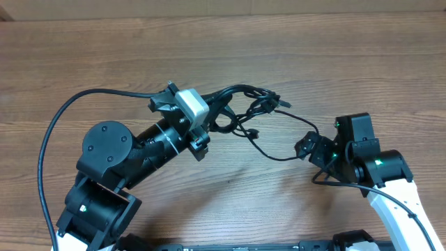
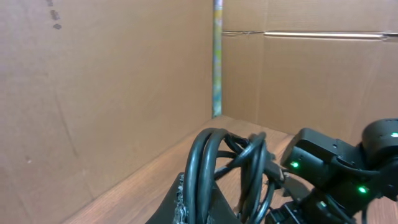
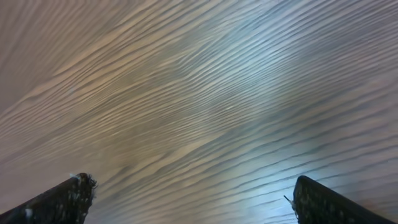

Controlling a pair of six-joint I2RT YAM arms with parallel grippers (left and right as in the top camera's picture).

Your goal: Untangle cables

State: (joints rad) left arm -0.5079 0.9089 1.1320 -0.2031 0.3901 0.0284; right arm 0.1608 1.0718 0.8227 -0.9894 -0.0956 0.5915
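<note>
The cables (image 1: 247, 110) are a knot of thin black cords lifted above the wooden table, right of centre. My left gripper (image 1: 221, 115) is shut on the knot's left side. In the left wrist view, two looped cable strands (image 2: 208, 168) stand pinched between the left gripper (image 2: 208, 210) jaws. One loose strand (image 1: 275, 156) sags from the knot toward my right gripper (image 1: 306, 148), which sits low to the right of it. The right wrist view shows the right gripper (image 3: 189, 190) open wide, with only blurred wood between its fingertips (image 3: 68, 196).
A thick black arm wire (image 1: 52, 139) arcs round the left arm's base. Cardboard walls (image 2: 112, 93) close off the far side of the table (image 1: 104, 56). The right arm (image 2: 339, 174), with green lights, sits close behind the knot in the left wrist view.
</note>
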